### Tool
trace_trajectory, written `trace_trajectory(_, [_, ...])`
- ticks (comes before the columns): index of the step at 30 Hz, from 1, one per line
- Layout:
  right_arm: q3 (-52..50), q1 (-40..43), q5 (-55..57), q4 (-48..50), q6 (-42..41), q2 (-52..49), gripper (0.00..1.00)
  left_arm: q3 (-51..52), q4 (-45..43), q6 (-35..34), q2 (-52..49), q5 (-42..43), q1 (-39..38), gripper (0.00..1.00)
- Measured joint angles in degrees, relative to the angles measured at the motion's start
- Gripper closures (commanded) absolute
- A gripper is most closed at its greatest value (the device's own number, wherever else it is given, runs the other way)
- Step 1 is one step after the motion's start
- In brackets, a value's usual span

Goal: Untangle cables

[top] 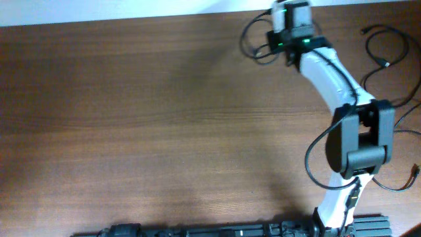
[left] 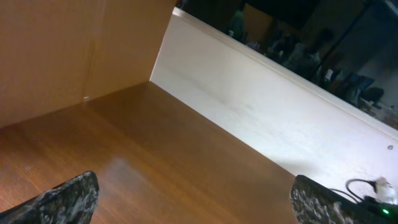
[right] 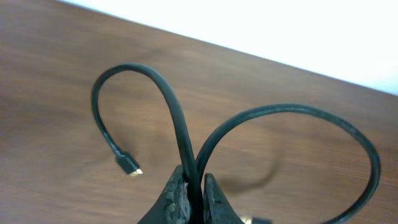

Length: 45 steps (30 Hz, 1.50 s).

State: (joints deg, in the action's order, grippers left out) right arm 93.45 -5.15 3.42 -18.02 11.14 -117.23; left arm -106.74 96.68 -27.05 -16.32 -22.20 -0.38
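Brown wood-grain table (top: 164, 118) fills your overhead view, so start at the near edge. Your left gripper (left: 189, 199) shows only in its own wrist camera, where its mottled fingers (left: 68, 199) stand wide apart at 7 and 5 o'clock of that picture with nothing but bare wood between them. Moving outward in the overhead view, a thin black cable end (top: 412, 172) lies at about 4 o'clock on the table, just beside the right arm (top: 358, 138). Farther out, at 2 o'clock, you have loose cables (top: 384, 62) lying in open curves, apart from the arm. At the far edge, near 1 o'clock, your right gripper (right: 194, 182) has its jaws pressed together on a held cable (right: 179, 121), pinching two strands where they cross. From that pinch one loop arcs up toward 11 o'clock in the right wrist camera and drops to a small plug end (right: 130, 167) hanging free at 9 o'clock. The other loop sweeps wide toward 2 o'clock and curls back down at 4 o'clock. Beyond the loops lies the table's far edge against a white wall (right: 298, 31).
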Motion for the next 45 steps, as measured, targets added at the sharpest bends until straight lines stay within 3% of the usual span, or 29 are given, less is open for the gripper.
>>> trace_trajectory(6, [0.0,8.9,-2.2,2.7,4.2,-7.0,0.96,0.0,0.0,0.0,0.0,-0.4,0.0,0.01])
trace_trajectory(20, [0.0,14.1,-2.5,10.2,4.5,-14.4,0.96,0.0,0.0,0.0,0.0,-0.4,0.0,0.01])
trace_trajectory(21, [0.0,14.1,-2.6,10.2,4.5,-14.3,0.85,0.0,0.0,0.0,0.0,-0.4,0.0,0.01])
trace_trajectory(23, [0.0,14.1,-2.7,10.2,4.1,-14.4,0.21,0.0,0.0,0.0,0.0,-0.4,0.0,0.01])
trace_trajectory(25, [0.6,14.2,-2.8,6.1,1.7,-14.1,0.08,0.0,0.0,0.0,0.0,-0.4,0.0,0.01])
trace_trajectory(27, [2.0,14.2,-2.8,-0.2,1.2,-12.1,0.01,0.0,0.0,0.0,0.0,-0.4,0.0,0.01])
trace_trajectory(30, [3.0,14.2,-2.8,-5.9,0.9,-4.3,0.01,0.0,0.0,0.0,0.0,-0.4,0.0,0.01])
trace_trajectory(34, [4.2,14.2,-3.8,-8.6,0.8,10.4,0.01,0.0,0.0,0.0,0.0,-0.4,0.0,0.01])
trace_trajectory(37, [4.5,14.2,-12.1,-8.2,0.9,19.9,0.01,0.1,0.0,0.0,1.1,-0.4,0.0,0.01])
trace_trajectory(45, [4.6,13.5,-20.5,-16.1,0.8,35.0,0.01,-0.3,0.0,0.0,6.5,-0.4,0.0,0.01])
